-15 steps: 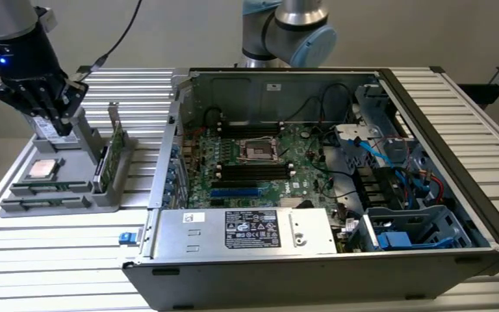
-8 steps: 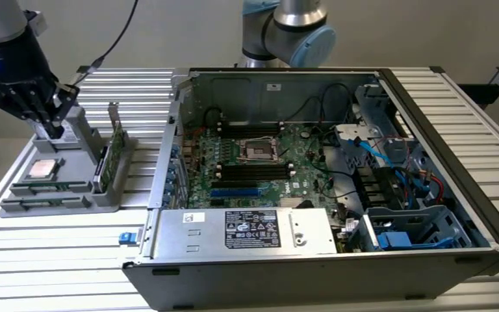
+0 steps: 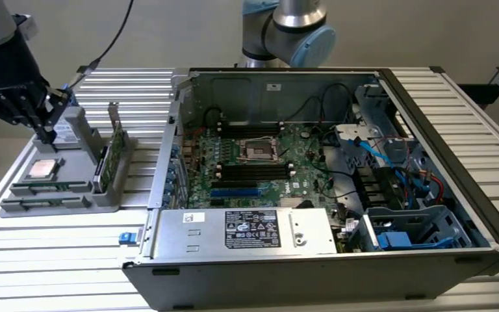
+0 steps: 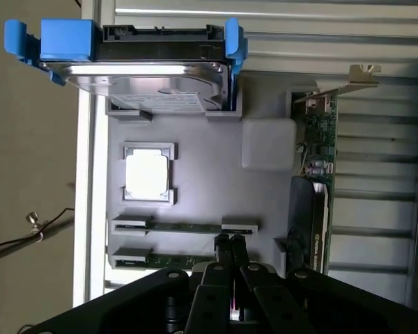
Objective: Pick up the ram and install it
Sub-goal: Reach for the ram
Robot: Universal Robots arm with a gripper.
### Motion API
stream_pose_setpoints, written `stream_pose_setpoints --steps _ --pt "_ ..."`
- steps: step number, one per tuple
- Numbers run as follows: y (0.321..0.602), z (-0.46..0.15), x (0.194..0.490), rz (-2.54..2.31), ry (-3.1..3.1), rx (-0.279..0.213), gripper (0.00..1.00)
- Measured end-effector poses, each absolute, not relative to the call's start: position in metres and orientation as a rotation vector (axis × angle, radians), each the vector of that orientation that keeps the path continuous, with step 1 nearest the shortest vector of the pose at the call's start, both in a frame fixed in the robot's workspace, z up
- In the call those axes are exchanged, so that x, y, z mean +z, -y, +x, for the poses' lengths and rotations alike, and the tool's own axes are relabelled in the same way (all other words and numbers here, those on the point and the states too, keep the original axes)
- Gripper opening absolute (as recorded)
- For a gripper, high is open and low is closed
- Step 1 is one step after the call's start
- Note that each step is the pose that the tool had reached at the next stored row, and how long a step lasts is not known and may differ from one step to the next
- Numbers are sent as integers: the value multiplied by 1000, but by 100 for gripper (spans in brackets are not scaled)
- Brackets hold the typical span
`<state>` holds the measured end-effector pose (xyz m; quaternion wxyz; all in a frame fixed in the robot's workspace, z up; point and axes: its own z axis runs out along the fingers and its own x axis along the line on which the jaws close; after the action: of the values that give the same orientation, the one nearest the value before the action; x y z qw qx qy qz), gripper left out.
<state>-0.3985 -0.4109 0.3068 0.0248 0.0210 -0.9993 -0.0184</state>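
Two rams lie edge-up in slots of the grey parts tray (image 3: 67, 207): one ram (image 3: 49, 189) (image 4: 184, 227) and a second ram (image 3: 43, 203) (image 4: 168, 261) beside it. My gripper (image 3: 49, 135) (image 4: 230, 241) hangs above the tray with its fingers shut and nothing between them. In the wrist view the fingertips (image 4: 223, 243) stand over the gap between the two rams, near one end of them. In the exterior view the gripper sits over the tray's far end, apart from the rams.
The tray also holds a silver processor chip (image 3: 41, 169) (image 4: 148, 174), an upright green expansion card (image 3: 111, 156) (image 4: 319, 167) and a hard drive in a blue caddy (image 4: 146, 69). The open computer case (image 3: 319, 253) with its motherboard (image 3: 258, 162) stands to the exterior view's right.
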Motion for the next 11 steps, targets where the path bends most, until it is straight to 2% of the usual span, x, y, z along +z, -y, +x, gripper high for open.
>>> stream_pose_setpoints --steps 11 --pt "423 -408 299 81 3068 -57 10"
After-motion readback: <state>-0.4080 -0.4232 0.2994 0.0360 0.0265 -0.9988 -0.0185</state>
